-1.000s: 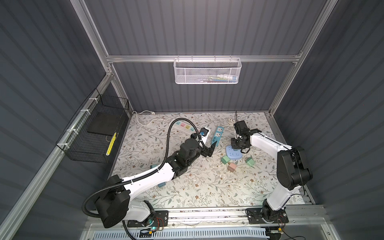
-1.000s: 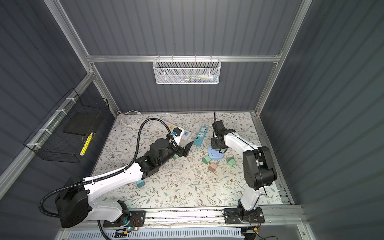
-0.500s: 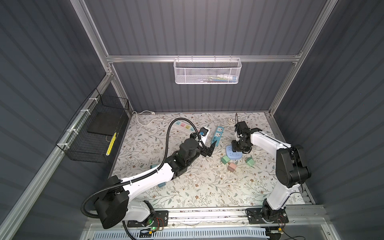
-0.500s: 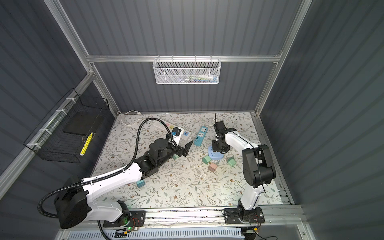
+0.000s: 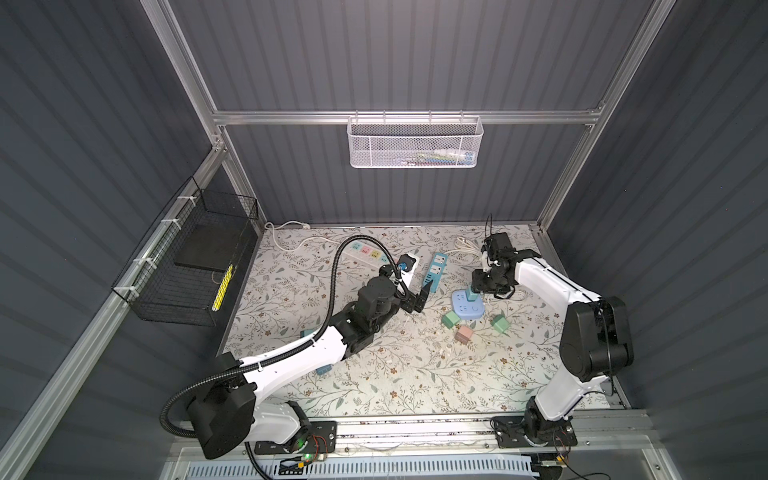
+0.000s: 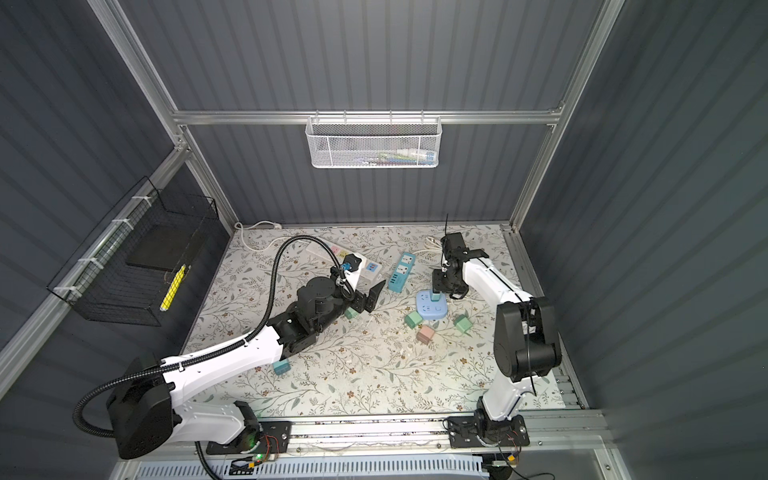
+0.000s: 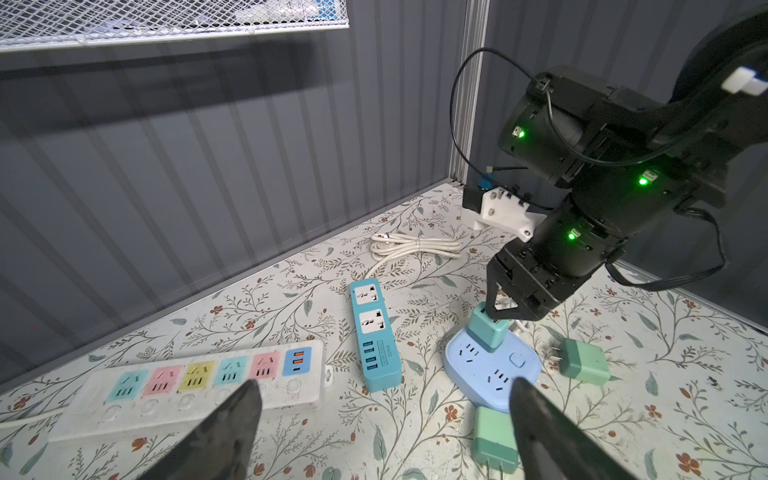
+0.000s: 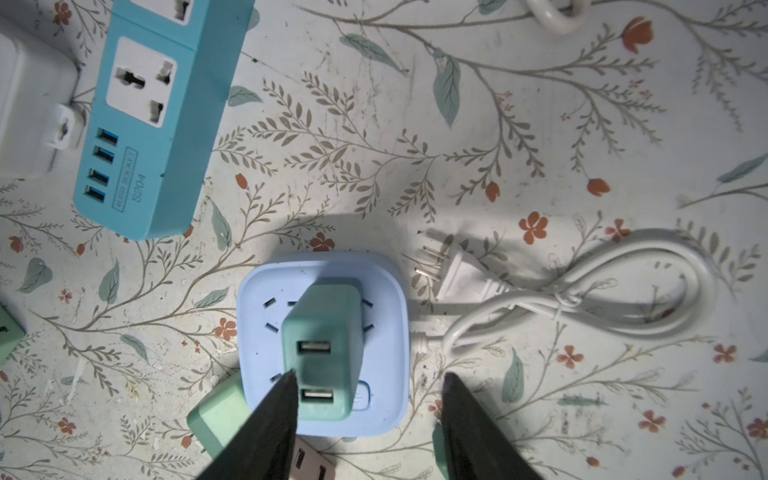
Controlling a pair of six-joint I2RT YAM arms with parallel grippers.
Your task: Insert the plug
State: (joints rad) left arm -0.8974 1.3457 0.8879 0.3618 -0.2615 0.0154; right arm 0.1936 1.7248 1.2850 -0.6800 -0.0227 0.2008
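Teal plug: stands upright in the pale blue hub, at the hub's end nearer the back wall in both top views. Two USB ports show on its top face; its prongs are hidden.
Right hand: directly over the plug, pointing down, fingers spread wider than the plug. One fingertip overlaps the plug's edge in the right wrist view; whether it touches cannot be told. The other fingertip stands clear of the plug, past the hub's side.
Left hand: fingers spread wide, holding nothing. It hovers over the surface, near the end of the blue strip and apart from the hub.
Hub: flat on the surface with free sockets facing up; a white cord leaves its side.
Cord: lies in a tied loop, its two-pin end just beside the hub, not touching it.
Blue strip: flat, between the hub and the white strip.
White strip: flat, with a row of coloured sockets, all unoccupied.
Green plugs: one on its side near the hub, prongs pointing at it; one against the hub's near edge.
Pink plug: lies near the hub, on the side away from the back wall.
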